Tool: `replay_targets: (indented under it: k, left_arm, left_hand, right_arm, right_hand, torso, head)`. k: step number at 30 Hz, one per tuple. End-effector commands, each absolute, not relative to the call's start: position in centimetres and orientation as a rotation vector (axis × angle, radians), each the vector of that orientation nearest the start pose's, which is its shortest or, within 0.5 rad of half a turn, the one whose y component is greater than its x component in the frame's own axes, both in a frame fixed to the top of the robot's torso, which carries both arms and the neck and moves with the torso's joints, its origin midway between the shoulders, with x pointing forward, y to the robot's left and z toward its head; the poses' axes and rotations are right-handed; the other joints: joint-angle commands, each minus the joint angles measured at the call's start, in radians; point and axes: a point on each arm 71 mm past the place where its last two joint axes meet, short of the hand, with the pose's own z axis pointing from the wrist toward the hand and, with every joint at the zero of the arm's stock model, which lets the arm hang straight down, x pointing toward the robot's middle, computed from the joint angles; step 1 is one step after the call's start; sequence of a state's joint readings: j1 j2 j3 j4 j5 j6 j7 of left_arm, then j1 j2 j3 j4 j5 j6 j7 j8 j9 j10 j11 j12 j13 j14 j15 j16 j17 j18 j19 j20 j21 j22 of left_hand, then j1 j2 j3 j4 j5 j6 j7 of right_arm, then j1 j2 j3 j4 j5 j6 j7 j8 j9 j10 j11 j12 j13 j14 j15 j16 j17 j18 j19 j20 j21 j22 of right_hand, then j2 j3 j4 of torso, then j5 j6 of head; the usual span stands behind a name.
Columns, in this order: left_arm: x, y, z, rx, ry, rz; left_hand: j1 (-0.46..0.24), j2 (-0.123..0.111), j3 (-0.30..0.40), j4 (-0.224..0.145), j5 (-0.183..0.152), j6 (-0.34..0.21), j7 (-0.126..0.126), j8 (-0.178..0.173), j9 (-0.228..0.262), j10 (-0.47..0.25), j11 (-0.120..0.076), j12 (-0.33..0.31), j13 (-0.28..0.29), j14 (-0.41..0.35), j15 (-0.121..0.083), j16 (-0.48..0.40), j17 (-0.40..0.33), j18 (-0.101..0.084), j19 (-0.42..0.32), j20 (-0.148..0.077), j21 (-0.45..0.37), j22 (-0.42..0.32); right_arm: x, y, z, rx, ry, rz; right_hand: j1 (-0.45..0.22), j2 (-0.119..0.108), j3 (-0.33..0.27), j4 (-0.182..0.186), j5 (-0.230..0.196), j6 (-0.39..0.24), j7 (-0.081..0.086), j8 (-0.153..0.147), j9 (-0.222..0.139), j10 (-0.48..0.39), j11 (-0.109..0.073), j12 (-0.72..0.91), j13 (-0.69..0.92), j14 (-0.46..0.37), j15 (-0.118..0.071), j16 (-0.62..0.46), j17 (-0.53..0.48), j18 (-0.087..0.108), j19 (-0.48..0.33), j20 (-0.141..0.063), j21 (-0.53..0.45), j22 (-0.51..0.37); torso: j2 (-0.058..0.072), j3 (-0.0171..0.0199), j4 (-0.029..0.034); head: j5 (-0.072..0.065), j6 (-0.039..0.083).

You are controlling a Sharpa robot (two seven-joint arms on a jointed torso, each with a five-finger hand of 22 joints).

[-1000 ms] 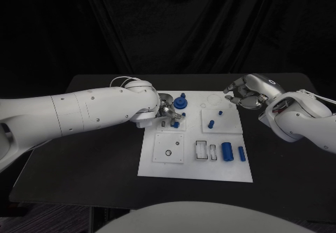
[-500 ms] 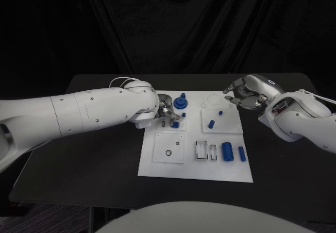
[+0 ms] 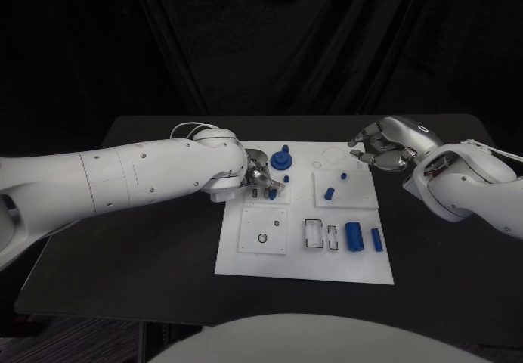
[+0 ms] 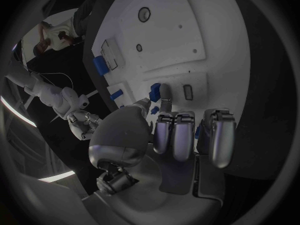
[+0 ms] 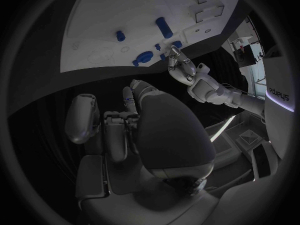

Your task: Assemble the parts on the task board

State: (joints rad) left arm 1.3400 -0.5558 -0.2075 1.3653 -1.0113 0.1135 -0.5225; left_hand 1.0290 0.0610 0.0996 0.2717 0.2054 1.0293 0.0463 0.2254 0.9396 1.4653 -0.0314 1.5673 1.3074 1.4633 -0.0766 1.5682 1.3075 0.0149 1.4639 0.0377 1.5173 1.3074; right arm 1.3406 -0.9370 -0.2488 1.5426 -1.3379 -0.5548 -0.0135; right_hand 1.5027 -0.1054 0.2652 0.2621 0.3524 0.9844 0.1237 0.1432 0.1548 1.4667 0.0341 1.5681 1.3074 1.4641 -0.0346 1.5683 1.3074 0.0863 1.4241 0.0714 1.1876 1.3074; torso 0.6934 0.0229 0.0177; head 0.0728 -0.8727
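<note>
- Nearest me, the black worktop (image 3: 131, 257) carries the white board (image 3: 305, 265) in its middle.
- On the near part of the board a fat blue cylinder (image 3: 353, 235) lies beside a thinner blue pin (image 3: 376, 240), with two narrow slots (image 3: 314, 233) just to their left.
- Left of those sits a white square plate with a black ring (image 3: 261, 239) on it.
- Further on, my left hand (image 3: 257, 178) hangs over the board's left-middle area, fingers pointing down at a small blue piece (image 3: 273, 193) standing there.
- In the left wrist view, my fingertips (image 4: 164, 105) reach right beside that blue piece (image 4: 154, 91); I cannot tell whether they pinch it or only touch it.
- Right of that, a white block holds a short blue peg (image 3: 328, 193) and a smaller blue stud (image 3: 342, 176).
- Toward the board's far edge stands a blue gear with a post (image 3: 283, 159).
- My right hand (image 3: 382, 151) hovers off the board's far right corner, fingers curled in with nothing in them.
- In the right wrist view, my curled fingers (image 5: 112, 130) sit well apart from the board (image 5: 100, 30).
</note>
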Motion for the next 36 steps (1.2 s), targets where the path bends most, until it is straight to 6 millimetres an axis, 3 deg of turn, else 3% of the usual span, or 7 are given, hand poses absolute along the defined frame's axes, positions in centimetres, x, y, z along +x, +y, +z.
replay_targets:
  k: [1,20,21,22,23,29,36]
  left_arm:
    - [49.60,12.01,-22.76,0.006,2.376,-0.417]
    - [49.61,12.13,-22.80,0.007,2.374,-0.430]
    - [49.61,12.11,-22.79,0.008,2.373,-0.433]
    - [49.61,12.10,-22.78,0.008,2.371,-0.436]
    - [49.61,12.09,-22.78,0.008,2.371,-0.438]
    - [49.66,12.17,-22.77,0.005,2.367,-0.440]
    - [49.80,12.36,-22.70,-0.010,2.352,-0.446]
  left_hand:
    - [0.012,0.001,-0.002,-0.005,-0.005,0.008,-0.001,-0.002,-0.003,0.106,0.009,0.004,0.263,0.107,0.007,0.003,0.263,0.015,0.024,0.007,-0.004,0.188]
    - [0.050,0.002,0.005,-0.036,0.029,0.015,0.000,-0.015,-0.018,0.106,0.009,0.004,0.263,0.107,0.008,0.003,0.263,0.019,0.014,0.007,-0.017,0.177]
    - [0.053,0.003,0.007,-0.039,0.044,0.015,0.000,-0.018,-0.021,0.106,0.009,0.004,0.263,0.107,0.008,0.003,0.263,0.020,0.014,0.007,-0.018,0.177]
    - [0.063,0.002,0.015,-0.048,0.094,0.015,-0.002,-0.022,-0.024,0.106,0.009,0.004,0.263,0.107,0.007,0.003,0.263,0.020,0.013,0.006,-0.020,0.176]
    - [0.068,0.002,0.020,-0.053,0.115,0.015,-0.002,-0.024,-0.025,0.106,0.008,0.004,0.263,0.107,0.006,0.003,0.263,0.020,0.013,0.006,-0.021,0.175]
    - [0.068,0.000,0.020,-0.054,0.117,0.015,-0.001,-0.025,-0.027,0.106,0.008,0.004,0.263,0.107,0.006,0.003,0.263,0.020,0.013,0.006,-0.021,0.175]
    - [0.016,-0.001,-0.003,-0.012,0.074,0.022,0.003,-0.029,-0.032,0.106,0.012,0.004,0.263,0.107,0.009,0.003,0.263,0.021,0.011,0.008,-0.026,0.172]
  right_arm:
    - [47.85,-24.79,-17.70,-0.069,1.534,0.617]
    - [47.89,-24.87,-17.78,-0.066,1.543,0.611]
    - [47.89,-24.87,-17.78,-0.066,1.543,0.610]
    - [47.90,-24.88,-17.78,-0.066,1.543,0.610]
    - [47.90,-24.88,-17.79,-0.065,1.544,0.610]
    - [47.91,-24.97,-17.81,-0.062,1.547,0.607]
    - [47.90,-25.05,-17.82,-0.059,1.548,0.604]
  right_hand:
    - [-0.004,0.006,0.002,0.001,0.003,0.008,-0.002,-0.005,-0.002,0.103,0.008,0.002,0.262,0.107,0.008,0.003,0.263,-0.005,-0.002,0.008,-0.003,0.155]
    - [-0.004,0.006,0.003,0.000,0.004,0.009,-0.002,-0.005,-0.002,0.102,0.007,0.001,0.261,0.107,0.008,0.003,0.263,-0.005,-0.002,0.008,-0.006,0.155]
    - [-0.004,0.006,0.003,0.000,0.004,0.009,-0.002,-0.005,-0.002,0.102,0.007,0.001,0.261,0.107,0.008,0.003,0.263,-0.005,-0.002,0.008,-0.006,0.155]
    - [-0.004,0.006,0.003,0.000,0.004,0.009,-0.002,-0.005,-0.002,0.102,0.007,0.001,0.261,0.107,0.008,0.003,0.263,-0.005,-0.002,0.008,-0.006,0.155]
    - [-0.004,0.006,0.003,0.000,0.004,0.009,-0.002,-0.005,-0.002,0.102,0.007,0.001,0.261,0.107,0.008,0.003,0.263,-0.005,-0.002,0.008,-0.006,0.155]
    - [-0.004,0.006,0.003,0.000,0.004,0.009,-0.002,-0.005,-0.002,0.101,0.008,0.001,0.261,0.107,0.008,0.003,0.263,-0.005,-0.003,0.008,-0.007,0.154]
    - [-0.008,0.011,0.005,0.004,0.005,0.010,-0.001,-0.007,-0.002,0.101,0.008,0.001,0.261,0.107,0.008,0.003,0.263,-0.004,-0.003,0.008,-0.008,0.154]
  torso:
    - [-0.001,0.0009,-0.0007]
    - [0.001,0.0003,0.0002]
    - [0.001,0.0005,-0.0002]
    - [0.001,0.0006,-0.0005]
    - [0.001,0.0009,-0.0011]
    - [0.001,0.0004,0.0002]
    - [0.001,0.0006,0.0001]
  head:
    - [0.001,0.000]
    - [0.002,0.000]
    - [0.002,0.000]
    - [0.002,0.000]
    - [0.003,0.000]
    - [0.002,0.000]
    - [0.004,0.000]
